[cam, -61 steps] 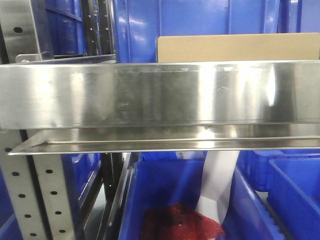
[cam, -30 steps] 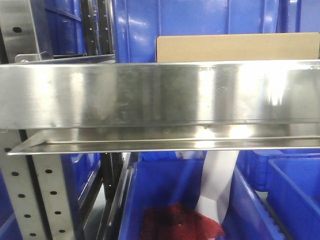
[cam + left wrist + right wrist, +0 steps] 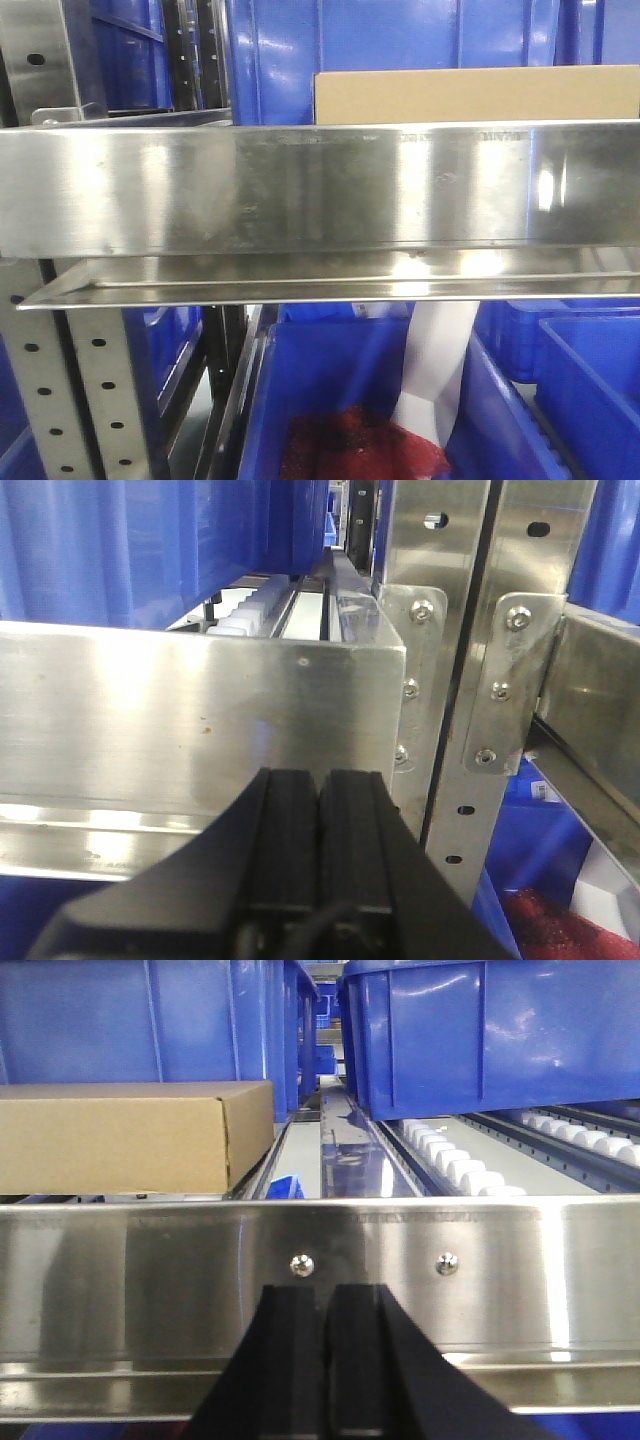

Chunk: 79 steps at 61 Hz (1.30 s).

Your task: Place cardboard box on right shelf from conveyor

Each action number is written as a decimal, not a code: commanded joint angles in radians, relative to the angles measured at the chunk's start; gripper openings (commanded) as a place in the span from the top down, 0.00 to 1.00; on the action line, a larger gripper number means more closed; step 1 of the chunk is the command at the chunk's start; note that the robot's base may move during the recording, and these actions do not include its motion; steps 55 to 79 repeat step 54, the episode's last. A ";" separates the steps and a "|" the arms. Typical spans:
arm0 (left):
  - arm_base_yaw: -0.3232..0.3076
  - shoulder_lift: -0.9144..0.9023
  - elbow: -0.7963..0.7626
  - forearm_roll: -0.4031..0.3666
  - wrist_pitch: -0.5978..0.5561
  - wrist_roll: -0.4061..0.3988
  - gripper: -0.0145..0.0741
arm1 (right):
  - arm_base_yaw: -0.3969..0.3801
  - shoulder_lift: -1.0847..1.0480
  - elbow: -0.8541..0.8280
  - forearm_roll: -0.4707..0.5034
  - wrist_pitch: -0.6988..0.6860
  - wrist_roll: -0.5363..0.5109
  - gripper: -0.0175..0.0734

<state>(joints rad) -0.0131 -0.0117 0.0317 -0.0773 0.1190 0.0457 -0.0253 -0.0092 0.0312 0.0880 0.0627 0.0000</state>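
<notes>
Front camera: I see the cardboard box point(image 3: 478, 95) resting behind the right shelf point(image 3: 320, 185) lip, blue bins point(image 3: 340, 40) behind it. Left wrist: my left gripper point(image 3: 318, 810) is clenched, empty, facing the lip. Right wrist: my right gripper point(image 3: 326, 1325) is clenched, empty, the box beyond the lip.

A warehouse storage area: blue plastic bins point(image 3: 330, 420) on stainless-steel shelving point(image 3: 300, 190) with perforated metal uprights point(image 3: 45, 390) and roller tracks point(image 3: 460, 1165).
</notes>
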 commanded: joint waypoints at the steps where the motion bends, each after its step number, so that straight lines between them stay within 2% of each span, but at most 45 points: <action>1: 0.002 -0.015 0.010 -0.006 -0.086 0.000 0.97 | -0.006 -0.020 -0.006 -0.003 -0.096 -0.013 0.73; 79: 0.002 -0.015 0.010 -0.006 -0.086 0.000 0.97 | -0.006 -0.020 -0.006 -0.003 -0.081 -0.013 0.73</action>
